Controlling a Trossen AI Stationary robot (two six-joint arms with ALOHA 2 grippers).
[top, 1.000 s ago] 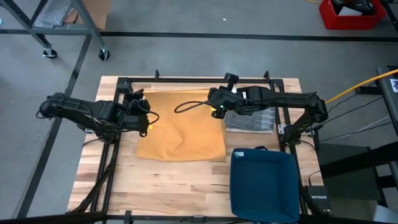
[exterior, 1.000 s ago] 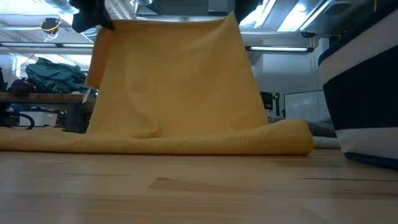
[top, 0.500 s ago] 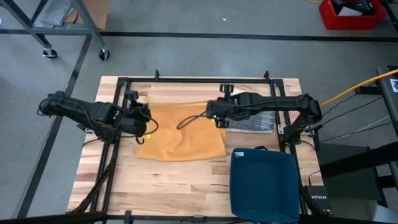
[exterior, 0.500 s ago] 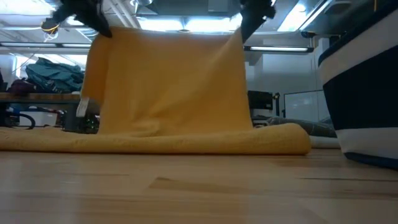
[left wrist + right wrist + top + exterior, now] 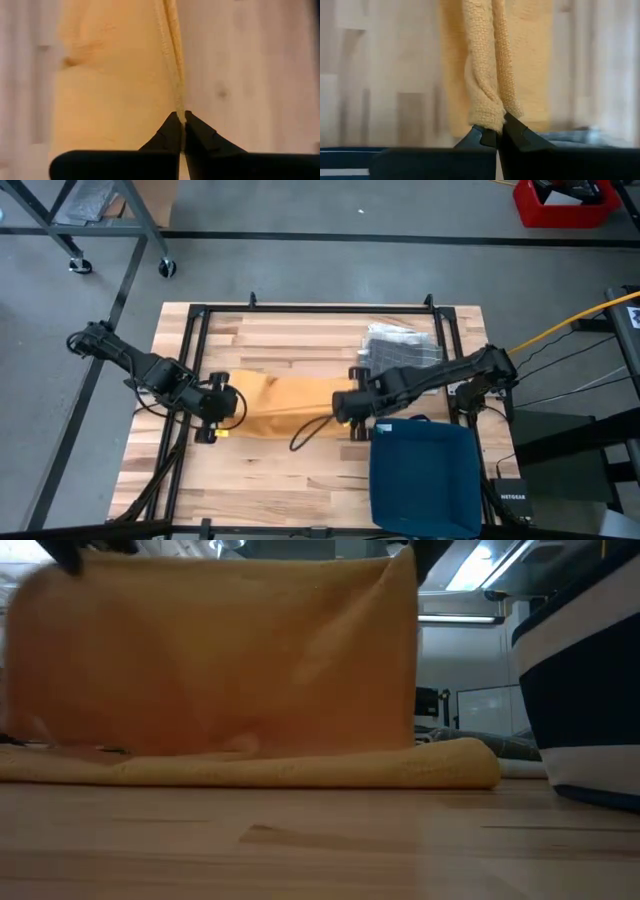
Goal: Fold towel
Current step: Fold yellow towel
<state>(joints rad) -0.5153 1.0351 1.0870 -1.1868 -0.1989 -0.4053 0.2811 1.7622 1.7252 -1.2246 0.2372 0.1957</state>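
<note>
The left pincer (image 5: 181,120) is clamping one edge of the mustard-yellow towel (image 5: 290,402), and the right pincer (image 5: 500,131) is pinching a bunched corner of its looped, terry-like cloth. Both are holding it raised over the near part of the pale wooden bench (image 5: 300,470). The low view is showing the towel hanging like a curtain, its lower part resting on the bench beside a dark blue bin (image 5: 425,475).

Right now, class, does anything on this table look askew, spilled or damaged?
Nothing stands out. Each claw, left and right, is shut on a corner of the yellow towel, lifting it mid-fold.
</note>
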